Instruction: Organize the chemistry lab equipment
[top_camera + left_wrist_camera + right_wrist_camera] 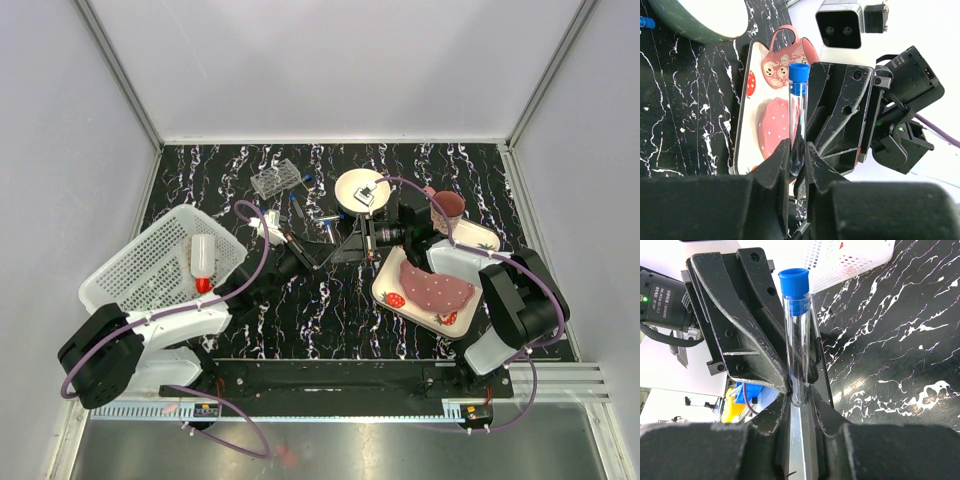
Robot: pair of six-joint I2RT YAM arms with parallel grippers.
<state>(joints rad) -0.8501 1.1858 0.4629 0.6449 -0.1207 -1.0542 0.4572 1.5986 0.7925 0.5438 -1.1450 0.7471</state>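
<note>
L pincer point(797, 167) clenched on the uncapped end of blue-capped tube point(797, 120); R pincer point(801, 401) nips the same end from the opp. side. Tube's long axis runs crosswise to both pincers, approx. level, cap toward the back, over mid-table. Both arms reach inward, fingertips meeting. White basket point(140, 265) at left holds red-capped squeeze bottle point(203, 262), cap toward arm bases. Tube rack point(275, 179) sits at the back.

"damiao" on black motor housing point(662, 287); remaining small print unreadable
</note>
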